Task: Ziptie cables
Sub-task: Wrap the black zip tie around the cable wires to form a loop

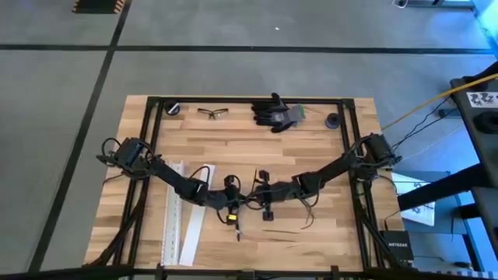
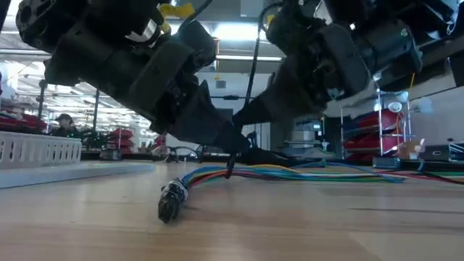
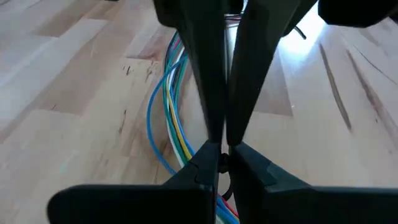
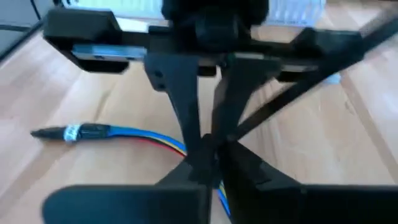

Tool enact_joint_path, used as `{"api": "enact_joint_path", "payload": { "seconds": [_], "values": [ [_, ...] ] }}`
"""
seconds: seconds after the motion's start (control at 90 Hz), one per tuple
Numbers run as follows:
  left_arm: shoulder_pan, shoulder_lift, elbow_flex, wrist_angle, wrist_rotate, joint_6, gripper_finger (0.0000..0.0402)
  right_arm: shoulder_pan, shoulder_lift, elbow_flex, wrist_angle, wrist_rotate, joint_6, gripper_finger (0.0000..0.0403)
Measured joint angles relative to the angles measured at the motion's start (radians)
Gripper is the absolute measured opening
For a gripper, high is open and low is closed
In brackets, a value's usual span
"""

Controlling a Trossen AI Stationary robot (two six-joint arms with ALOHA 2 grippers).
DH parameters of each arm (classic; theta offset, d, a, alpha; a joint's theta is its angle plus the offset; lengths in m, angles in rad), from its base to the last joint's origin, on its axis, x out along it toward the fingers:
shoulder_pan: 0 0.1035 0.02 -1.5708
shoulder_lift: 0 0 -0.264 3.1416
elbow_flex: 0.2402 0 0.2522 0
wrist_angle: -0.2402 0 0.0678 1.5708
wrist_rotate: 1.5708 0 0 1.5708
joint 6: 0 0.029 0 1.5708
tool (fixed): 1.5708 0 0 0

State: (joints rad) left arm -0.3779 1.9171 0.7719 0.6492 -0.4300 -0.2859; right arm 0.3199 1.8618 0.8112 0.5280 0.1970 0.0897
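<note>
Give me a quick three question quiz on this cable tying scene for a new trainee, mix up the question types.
1. True or false: the left tool and the right tool meet over the cables near the table's middle.
2. Multiple choice: which item lies at the table's far edge? A) gloves B) a hammer C) a mug
3. Fill in: the white channel strips lie on the robot's ____ side.

Key: 1 true; 2 A; 3 left.

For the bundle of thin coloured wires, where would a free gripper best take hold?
Judging by its pose, the bundle of thin coloured wires lies flat on the wooden table. Grip the tight stretch just behind the black taped end, coming from above; farther along the strands loosen.
</note>
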Motion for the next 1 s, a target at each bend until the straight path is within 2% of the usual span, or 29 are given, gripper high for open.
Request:
{"api": "enact_joint_path", "payload": {
  "seconds": [0.111, 0.389, 0.511, 0.567, 0.656, 0.756, 0.856, 0.933, 1.0],
  "values": [
    [0.000, 0.000, 0.000, 0.003, -0.004, -0.003, 0.0010, 0.002, 0.015, 0.000, 0.009, 0.041, -0.045, 0.0001],
    [-0.004, 0.005, 0.001, 0.029, -0.027, -0.044, 0.0011, 0.081, 0.025, 0.002, 0.001, 0.447, -0.287, 0.0000],
    [-0.025, 0.046, 0.003, 0.033, -0.027, -0.074, 0.0011, 0.085, 0.006, 0.000, -0.034, 0.534, -0.360, 0.0000],
    [-0.038, 0.078, 0.002, 0.028, 0.013, -0.093, 0.0011, 0.078, -0.025, -0.001, -0.042, 0.612, -0.373, 0.0000],
    [-0.055, 0.116, 0.003, 0.043, 0.006, -0.124, 0.0011, 0.072, -0.085, 0.002, -0.087, 0.721, -0.427, 0.0000],
    [-0.064, 0.141, 0.004, 0.068, -0.006, -0.136, 0.0011, 0.074, -0.157, 0.000, -0.192, 0.715, -0.430, 0.0000],
    [-0.061, 0.142, 0.002, 0.095, -0.013, -0.128, 0.0011, 0.071, -0.237, 0.001, -0.278, 0.718, -0.365, 0.0000],
    [-0.060, 0.138, 0.001, 0.120, -0.010, -0.112, 0.0011, 0.071, -0.277, 0.001, -0.391, 0.702, -0.213, 0.0000],
    [-0.060, 0.124, 0.000, 0.112, -0.009, -0.097, 0.0011, 0.072, -0.306, 0.000, -0.490, 0.615, -0.027, 0.0000]
  ]
}}
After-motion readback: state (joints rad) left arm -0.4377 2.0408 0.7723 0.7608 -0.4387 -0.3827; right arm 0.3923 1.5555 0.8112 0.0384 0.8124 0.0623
